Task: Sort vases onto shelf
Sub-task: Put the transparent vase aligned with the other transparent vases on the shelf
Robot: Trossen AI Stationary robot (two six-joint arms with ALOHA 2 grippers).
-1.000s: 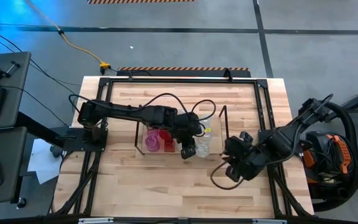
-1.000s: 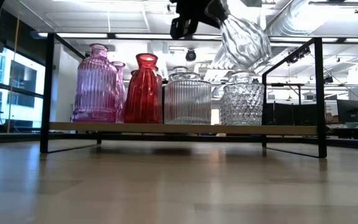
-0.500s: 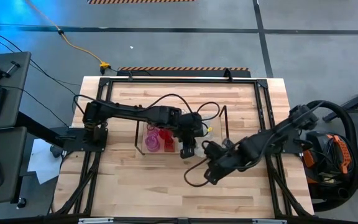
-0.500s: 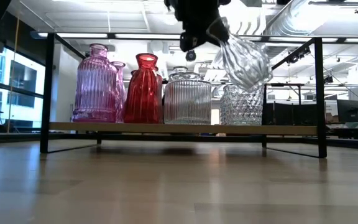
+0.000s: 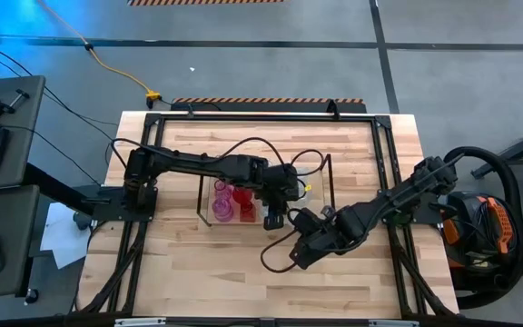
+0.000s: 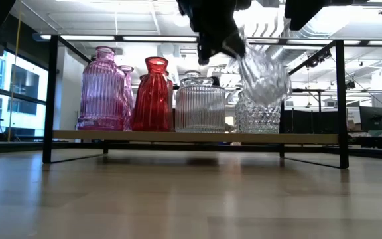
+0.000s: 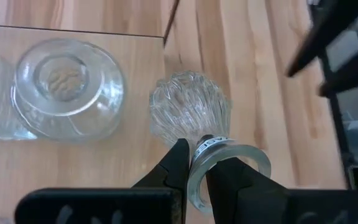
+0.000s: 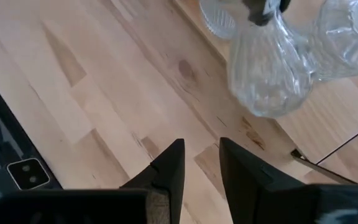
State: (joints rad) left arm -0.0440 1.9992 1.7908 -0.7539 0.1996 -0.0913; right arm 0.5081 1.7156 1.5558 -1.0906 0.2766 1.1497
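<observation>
— Left hand [image 7: 194,163], what does it hold?
— It pinches the rim of a clear ribbed vase [image 6: 262,74], one finger inside the mouth and one outside. The vase hangs tilted in the air, its round body pointing away from the hand and nothing showing inside it.
— And what lies below that hand?
— The shelf [image 6: 197,137], with its dark wire frame just beyond the hanging vase. Just behind the vase stands a clear diamond-cut vase [image 6: 257,118]; beside that a clear ribbed jar [image 6: 199,105], then a red vase [image 6: 153,95] and a pink vase [image 6: 102,88] farthest off. All look empty.
— Where is the right hand [image 8: 197,163]?
— Over the bare bench [image 5: 216,272], just in front of the shelf, close to the held vase. Its fingers stand a little apart with nothing between them.
</observation>
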